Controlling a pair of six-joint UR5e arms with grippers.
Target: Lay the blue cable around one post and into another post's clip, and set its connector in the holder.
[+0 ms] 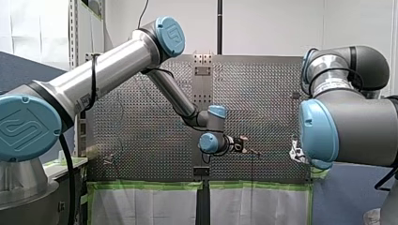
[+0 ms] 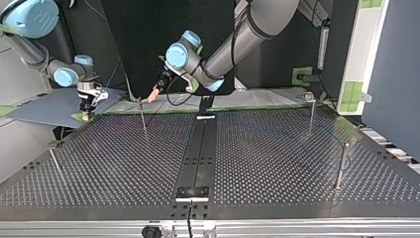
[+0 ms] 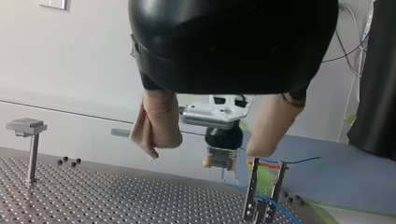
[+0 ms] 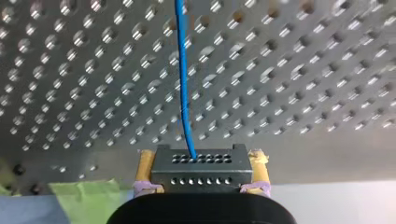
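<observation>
My right gripper (image 4: 201,171) holds the connector (image 4: 201,179); my left gripper (image 3: 204,151) gapes empty; cable (image 3: 276,210) seemingly threads the post (image 3: 252,191).

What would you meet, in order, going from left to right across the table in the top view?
Short post → my right tool → thin post → black centre strip → flat-topped post → near post.
</observation>
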